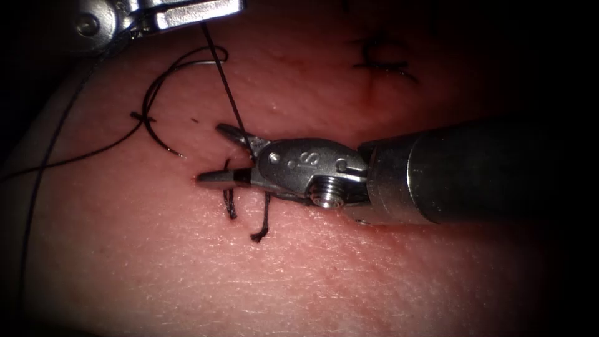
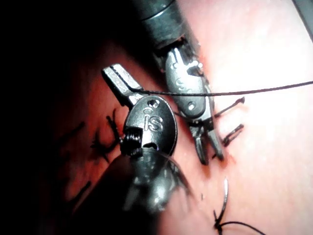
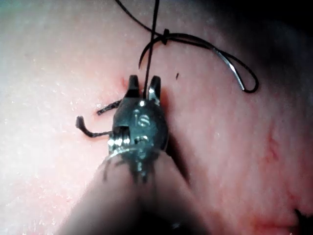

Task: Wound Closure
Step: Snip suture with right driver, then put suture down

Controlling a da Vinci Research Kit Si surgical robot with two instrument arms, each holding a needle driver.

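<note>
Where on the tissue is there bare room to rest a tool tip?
Free: the tissue below the cut thread ends and right tool. Crowded: upper left, where needle and thread lie near the left tool; old stitches upper right.

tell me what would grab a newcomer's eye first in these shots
First, the right tool, lying across the tissue with its jaws open around a taut thread. That thread climbs to the left tool at the endoscope view's top edge, whose jaws are shut on it. Left of that, the curved needle lies free on the tissue, held by neither tool, and two cut ends of thread stick out below the right tool.
</note>
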